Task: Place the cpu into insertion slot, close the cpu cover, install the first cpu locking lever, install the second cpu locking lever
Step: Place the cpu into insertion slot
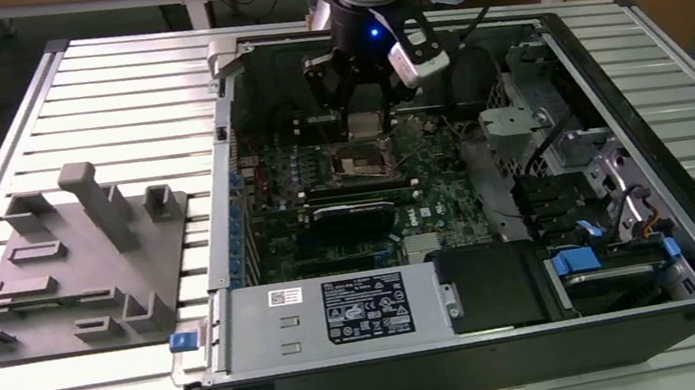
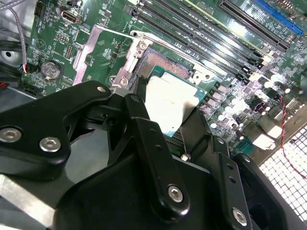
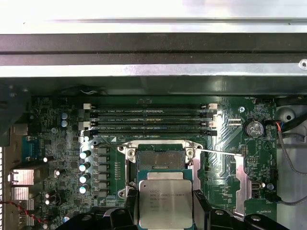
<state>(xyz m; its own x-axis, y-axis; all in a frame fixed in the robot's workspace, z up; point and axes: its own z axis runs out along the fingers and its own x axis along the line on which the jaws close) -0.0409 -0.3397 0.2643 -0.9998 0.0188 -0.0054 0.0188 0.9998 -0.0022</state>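
Observation:
My gripper [image 1: 364, 112] hangs inside the open computer case, shut on the cpu [image 3: 165, 203], a flat silvery square chip. Black fingers [image 3: 200, 211] press on two opposite edges of the chip. The cpu [image 2: 170, 103] is held a little above and just off to one side of the insertion slot [image 3: 160, 160], whose dark centre and silvery rim lie uncovered on the green motherboard [image 3: 57, 124]. The cpu cover [image 3: 241, 179] stands swung open beside the slot. A thin wire lever [image 3: 216, 152] lies raised across that side. In the exterior view the slot [image 1: 363, 161] sits right under the gripper.
Long black memory slots [image 3: 151, 120] run next to the socket, with the case wall [image 3: 153, 52] behind them. A power supply [image 1: 336, 312] and drive bays [image 1: 588, 183] fill the case's other parts. A grey fixture block [image 1: 74, 261] stands on the slatted table at the exterior view's left.

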